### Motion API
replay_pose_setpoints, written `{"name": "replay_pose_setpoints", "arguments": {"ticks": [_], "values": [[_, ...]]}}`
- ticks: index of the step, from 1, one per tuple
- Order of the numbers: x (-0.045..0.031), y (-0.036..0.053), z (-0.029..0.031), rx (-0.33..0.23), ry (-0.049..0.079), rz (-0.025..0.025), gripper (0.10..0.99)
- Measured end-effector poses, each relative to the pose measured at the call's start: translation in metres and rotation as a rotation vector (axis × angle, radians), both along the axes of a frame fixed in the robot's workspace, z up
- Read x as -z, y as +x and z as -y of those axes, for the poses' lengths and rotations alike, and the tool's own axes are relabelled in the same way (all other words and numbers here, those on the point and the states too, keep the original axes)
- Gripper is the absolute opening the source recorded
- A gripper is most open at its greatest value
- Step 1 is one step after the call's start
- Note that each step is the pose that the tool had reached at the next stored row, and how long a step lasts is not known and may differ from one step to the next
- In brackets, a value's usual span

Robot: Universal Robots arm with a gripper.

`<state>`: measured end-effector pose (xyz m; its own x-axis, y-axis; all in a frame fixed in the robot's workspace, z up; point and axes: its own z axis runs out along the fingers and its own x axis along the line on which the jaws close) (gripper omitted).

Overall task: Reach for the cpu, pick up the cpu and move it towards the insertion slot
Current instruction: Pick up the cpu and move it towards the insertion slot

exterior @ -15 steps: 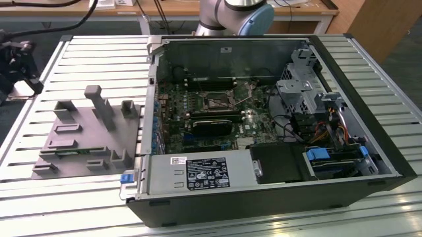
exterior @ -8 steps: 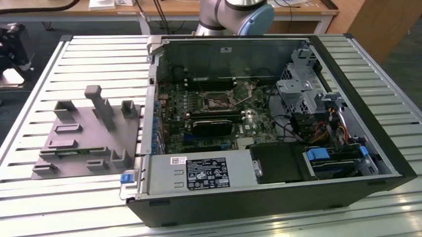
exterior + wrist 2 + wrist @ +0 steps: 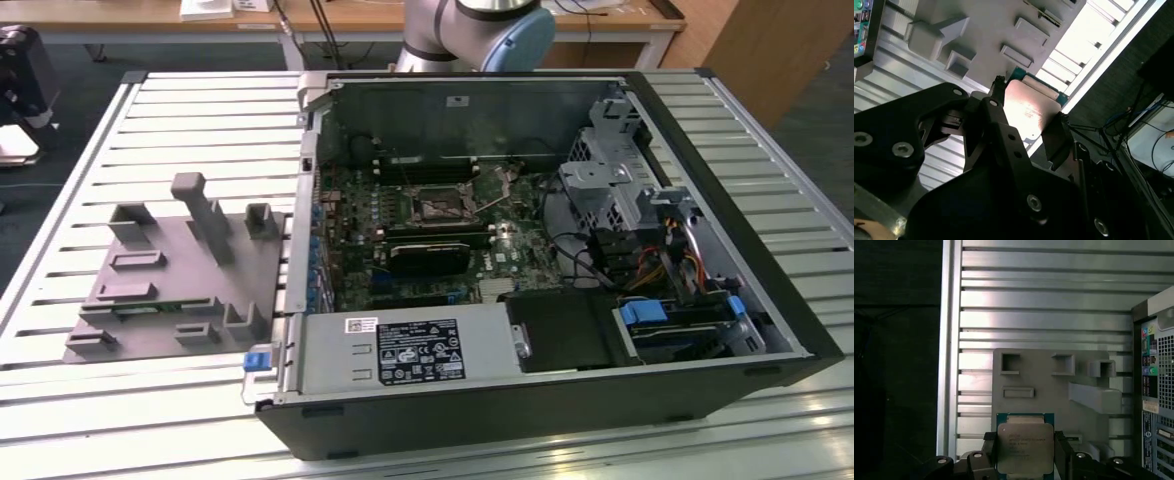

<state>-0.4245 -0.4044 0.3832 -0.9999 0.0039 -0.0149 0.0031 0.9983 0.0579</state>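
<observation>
The cpu (image 3: 1025, 447) sits clamped between the 2 black fingers (image 3: 1062, 452), its silver top facing the camera in both wrist views (image 3: 1029, 112) and a green edge showing along its rim. It is held in the air over the grey fixture plate (image 3: 1054, 400), near the edge of the slatted metal table (image 3: 1044, 305). In the exterior view the insertion slot (image 3: 437, 203) lies on the motherboard inside the open computer case (image 3: 534, 410), which stands on the table to the exterior view's right of the fixture plate (image 3: 160, 270).
</observation>
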Motion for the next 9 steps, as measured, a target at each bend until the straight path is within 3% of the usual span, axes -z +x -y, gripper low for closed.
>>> {"name": "replay_pose_setpoints", "arguments": {"ticks": [9], "values": [[0.0000,0.0197,0.0000,0.004,0.000,-0.0003,0.541]]}}
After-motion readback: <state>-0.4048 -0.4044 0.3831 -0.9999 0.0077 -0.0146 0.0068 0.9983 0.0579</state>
